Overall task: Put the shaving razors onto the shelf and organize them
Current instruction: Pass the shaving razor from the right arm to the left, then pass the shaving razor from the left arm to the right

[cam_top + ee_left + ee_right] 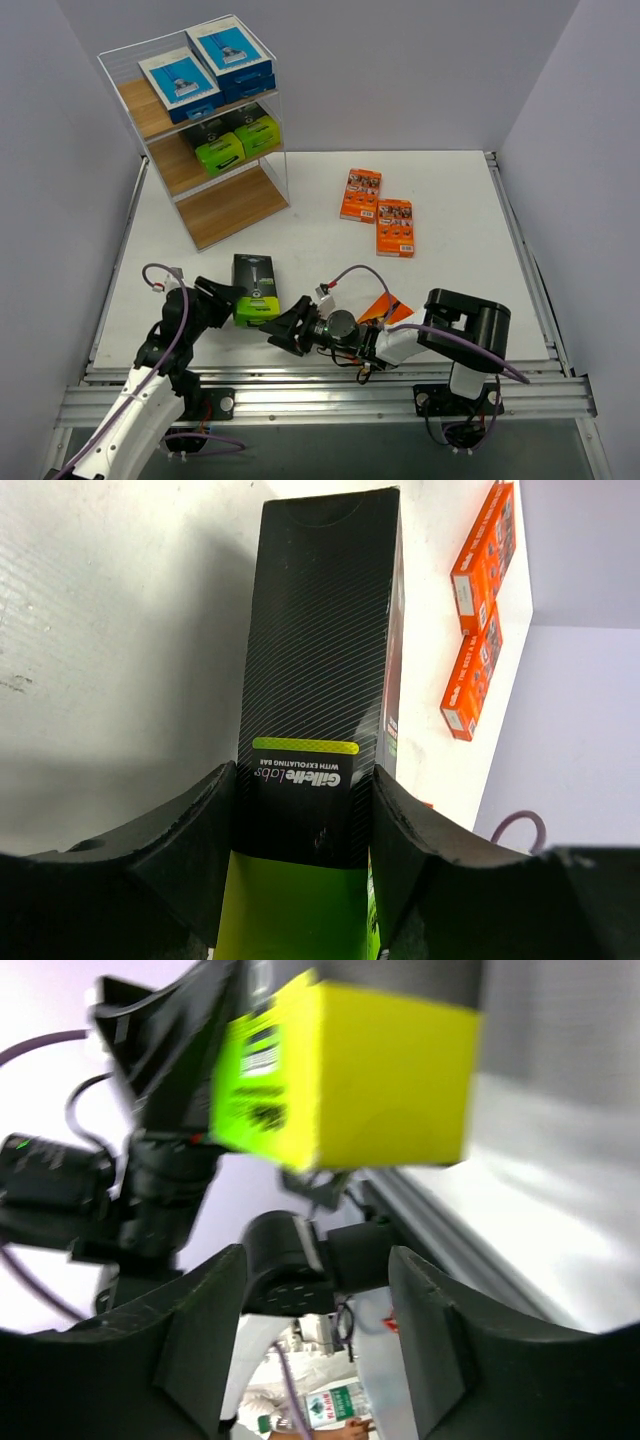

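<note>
- Near the front edge of the table (450, 290), left of centre: the left gripper (305, 785) is clamped on a black pack with a lime-green end (255, 288), one finger pressed to each long side close to the lime end. The black end points away towards the back of the table. The pack is lifted off the table.
- Just right of that pack: the right gripper (285, 330), its jaws parted to a moderate width with nothing between them. It faces the lime end of the pack and stands clear of it.
- At the far left corner: the shelf (232, 212), three wooden boards in a thin white frame.
- Top board: three blue-and-white packs (180, 80), two of them stacked on the right.
- Middle board: two black-and-lime packs (220, 152), side by side, lime ends forward.
- Bottom board: bare wood.
- Right of centre on the table: two orange packs (360, 193), lying flat and close together, well apart from both grippers and from the shelf.
</note>
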Available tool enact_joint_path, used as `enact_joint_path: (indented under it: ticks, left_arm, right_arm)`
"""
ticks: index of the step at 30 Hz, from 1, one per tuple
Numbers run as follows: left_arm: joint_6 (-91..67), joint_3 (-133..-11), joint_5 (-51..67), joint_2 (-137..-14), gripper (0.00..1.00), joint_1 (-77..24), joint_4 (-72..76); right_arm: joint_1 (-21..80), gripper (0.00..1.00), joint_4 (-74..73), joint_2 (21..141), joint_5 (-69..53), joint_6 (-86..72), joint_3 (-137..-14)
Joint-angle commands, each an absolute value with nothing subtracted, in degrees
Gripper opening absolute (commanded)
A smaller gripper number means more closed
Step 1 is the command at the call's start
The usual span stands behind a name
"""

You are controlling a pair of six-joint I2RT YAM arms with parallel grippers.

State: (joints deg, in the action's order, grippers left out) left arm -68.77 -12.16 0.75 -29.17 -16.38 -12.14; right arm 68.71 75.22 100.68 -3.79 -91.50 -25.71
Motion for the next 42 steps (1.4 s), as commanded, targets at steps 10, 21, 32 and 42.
enact_joint_path:
  ticks: [10,21,32,42]
  left_arm:
    - [-73.57,-22.32,-7.54,-25.23,0.23,-15.91,-8.61]
    - [-72.86,-30.84,-16.43,-22.06,0.02,-16.0,-19.06]
    - [-74.79,-30.67,-18.02,-19.69,0.02,-16.08,-21.62]
    - [-74.88,-31.55,-20.48,-19.07,0.02,-16.17,-22.06]
  right_arm:
    - [71.63,0.99,69.62,90.18,7.29,-86.49,-32.34]
    - [71.54,1.0,59.77,89.38,14.23,-85.25,-40.6]
    - [69.26,1.0,62.84,98.08,11.52,-86.04,-48.86]
    - [69.61,1.0,63.02,100.98,10.81,-87.27,-51.5]
